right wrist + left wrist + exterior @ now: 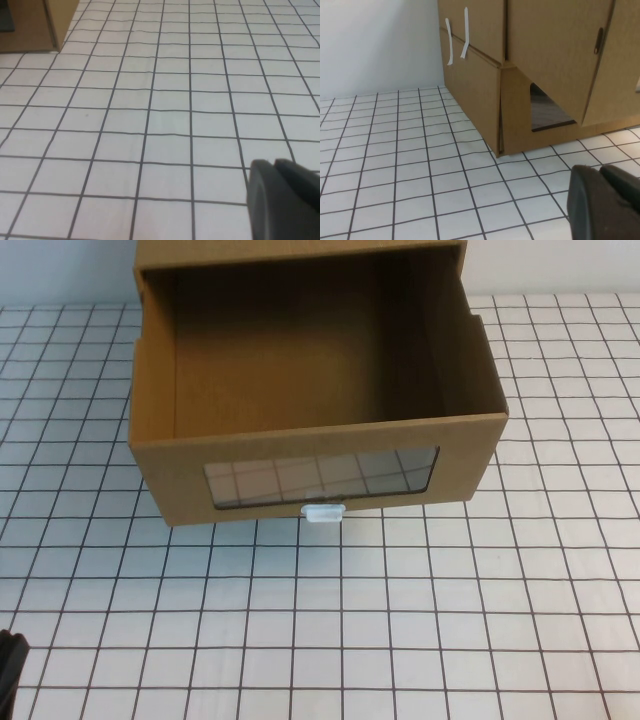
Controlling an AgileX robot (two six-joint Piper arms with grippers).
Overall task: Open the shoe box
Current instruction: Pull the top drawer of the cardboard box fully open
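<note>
The shoe box stands at the far middle of the tabletop. Its drawer part is drawn out toward the robot, so the brown inside shows from above. The front wall has a clear window and a small white tab at its lower edge. The tabletop is white with a black grid. The left hand is low, near the left corner of the box, with its fingers pressed together and holding nothing. The right hand is over the bare grid, apart from the box, also closed and holding nothing.
</note>
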